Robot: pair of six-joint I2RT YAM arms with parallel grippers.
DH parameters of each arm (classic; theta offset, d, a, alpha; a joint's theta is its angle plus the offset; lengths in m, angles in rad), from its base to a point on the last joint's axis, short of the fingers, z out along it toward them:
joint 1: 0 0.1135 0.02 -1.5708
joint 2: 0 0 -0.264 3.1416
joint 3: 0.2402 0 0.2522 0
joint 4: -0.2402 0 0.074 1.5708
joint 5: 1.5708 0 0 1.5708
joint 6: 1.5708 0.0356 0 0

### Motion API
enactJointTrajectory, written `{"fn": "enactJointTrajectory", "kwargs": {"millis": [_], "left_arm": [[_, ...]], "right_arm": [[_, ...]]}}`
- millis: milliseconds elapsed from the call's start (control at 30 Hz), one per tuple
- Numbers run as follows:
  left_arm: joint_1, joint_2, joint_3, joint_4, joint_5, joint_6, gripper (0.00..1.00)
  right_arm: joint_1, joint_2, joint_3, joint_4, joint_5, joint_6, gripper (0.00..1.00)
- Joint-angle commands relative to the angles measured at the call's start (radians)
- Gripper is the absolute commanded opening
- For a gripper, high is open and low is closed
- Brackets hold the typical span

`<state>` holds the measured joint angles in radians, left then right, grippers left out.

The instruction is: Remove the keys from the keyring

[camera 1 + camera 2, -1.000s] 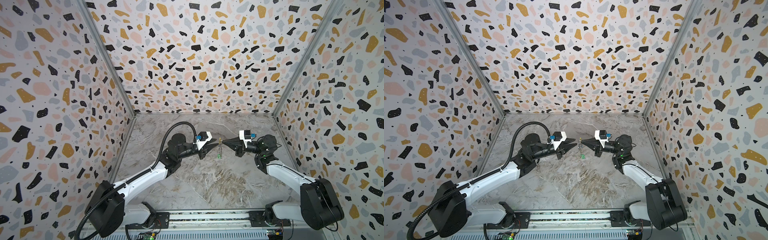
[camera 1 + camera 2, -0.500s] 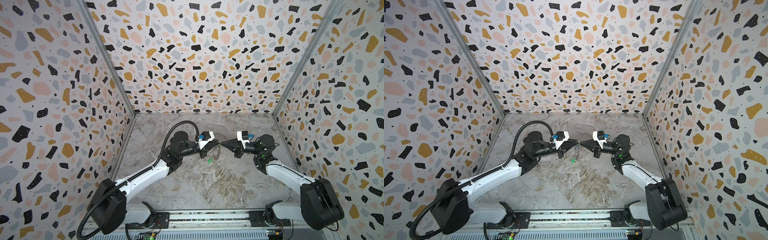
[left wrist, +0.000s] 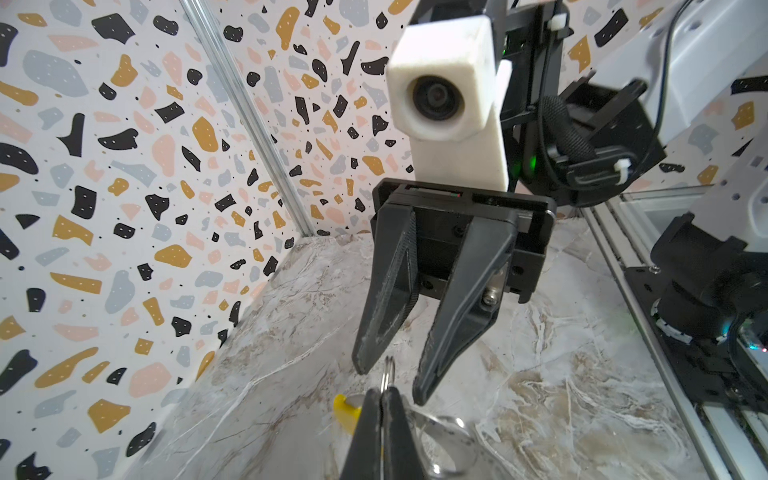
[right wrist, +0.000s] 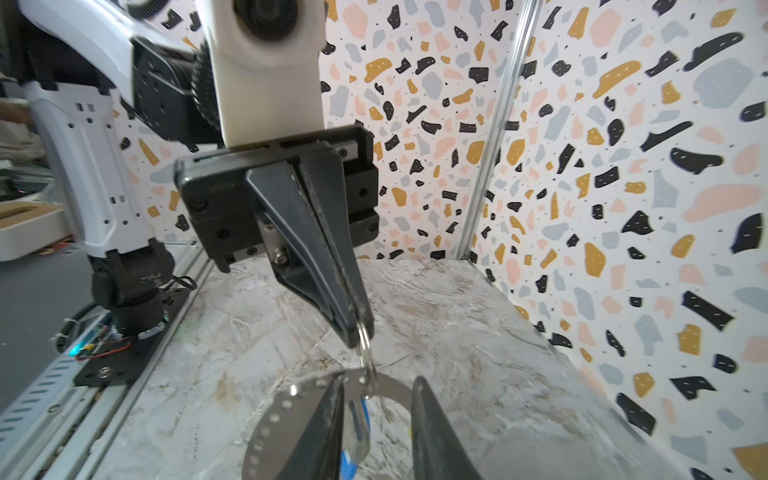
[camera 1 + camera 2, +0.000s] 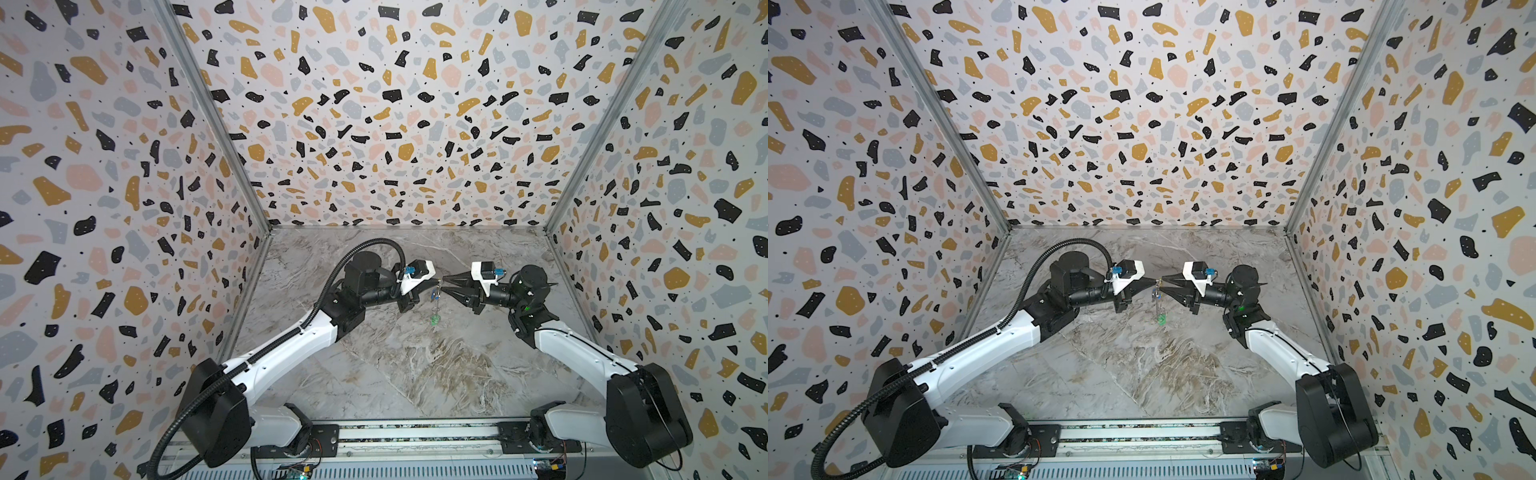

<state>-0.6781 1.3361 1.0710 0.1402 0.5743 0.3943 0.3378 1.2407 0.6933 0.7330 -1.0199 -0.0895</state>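
Our left tool (image 4: 358,332) is clenched on the small wire loop (image 4: 365,347) alone. The keyring (image 4: 307,386), the blue-tagged key (image 5: 434,296) and the green-tagged key (image 5: 434,319) all hang from that one pinch, in the air above the tabletop (image 5: 395,365). Our right tool (image 3: 390,384) stands released, with its jaws either side of the loop and holding nothing. We judge slippage the main risk: the thin wire could twist out of the pinch and drop everything, or the right tool could close off-centre on the dangling loop and knock it free.
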Motion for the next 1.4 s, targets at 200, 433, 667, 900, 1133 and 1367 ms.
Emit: {"fn": "enactJointTrajectory", "kwargs": {"millis": [200,433,667,900,1133,1367], "left_arm": [[-0.005,0.069,0.197,-0.301,-0.039,0.151,0.0],[-0.01,0.093,0.256,-0.385,-0.055,0.187,0.0],[-0.027,0.109,0.286,-0.437,-0.091,0.22,0.0],[-0.044,0.118,0.3,-0.455,-0.119,0.233,0.0],[-0.057,0.119,0.302,-0.453,-0.124,0.232,0.0],[-0.063,0.115,0.298,-0.454,-0.125,0.233,0.0]], "right_arm": [[-0.039,-0.099,0.061,-0.271,0.095,-0.245,0.3],[-0.021,-0.079,0.086,-0.302,0.045,-0.257,0.25],[-0.004,-0.041,0.125,-0.344,-0.023,-0.26,0.21],[0.004,-0.023,0.146,-0.399,-0.066,-0.27,0.19],[0.018,-0.004,0.168,-0.487,-0.044,-0.314,0.18],[0.03,0.016,0.184,-0.533,-0.022,-0.334,0.13]]}}
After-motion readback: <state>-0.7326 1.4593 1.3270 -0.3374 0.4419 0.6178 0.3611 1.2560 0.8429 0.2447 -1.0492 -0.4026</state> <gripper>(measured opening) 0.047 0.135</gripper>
